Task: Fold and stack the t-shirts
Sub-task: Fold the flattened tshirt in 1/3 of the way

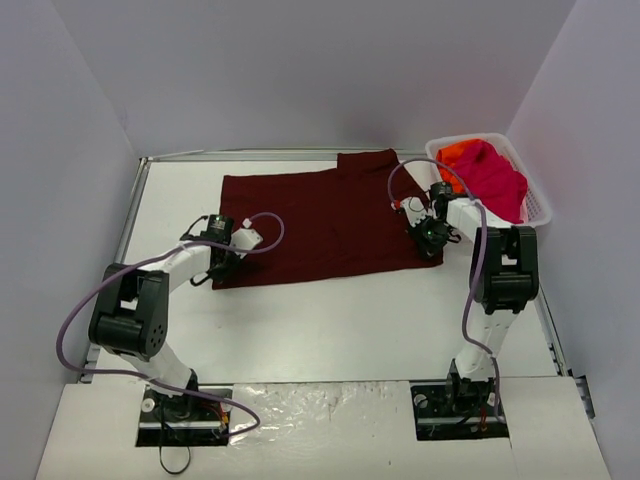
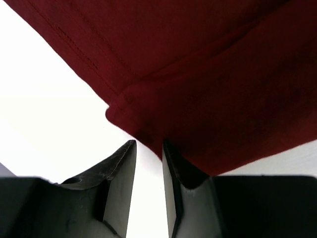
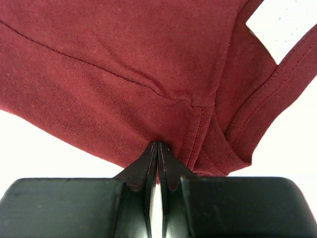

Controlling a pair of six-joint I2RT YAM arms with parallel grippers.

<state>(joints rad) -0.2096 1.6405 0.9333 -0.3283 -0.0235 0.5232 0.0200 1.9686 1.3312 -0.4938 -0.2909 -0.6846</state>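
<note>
Left gripper (image 2: 148, 145): jaws stand a narrow gap apart, with nothing clamped between them.
Just ahead of the left fingertips: a folded-over corner of the maroon t-shirt (image 2: 223, 74). Its edge touches the tip of the right-hand finger (image 2: 171, 163) and is not yet drawn in between the two.
Right gripper (image 3: 157, 145): jaws pressed together, their tips right on the shirt's near edge beside a seam. Creases run into the tips, so I judge it a pinch on the cloth (thin cloth lets them close fully).
Where the shirt lies: spread flat on the table (image 1: 330, 320). From the left hand it runs ahead and off to that hand's right. From the right hand it runs ahead and off to its left.
Long axis: from one hand across to the other, so each hand sits at one near corner.
Nearer arm: neither, since each has its own corner at the fingertips.
What the move turns on: my guess is that both near corners must be drawn toward me to slide the shirt nearer, so the left jaws need the corner between them first.
Beyond the right hand, to its right: a white basket (image 1: 543, 212) holding a pink t-shirt (image 1: 495, 175) and an orange t-shirt (image 1: 455, 152), both unfolded.
</note>
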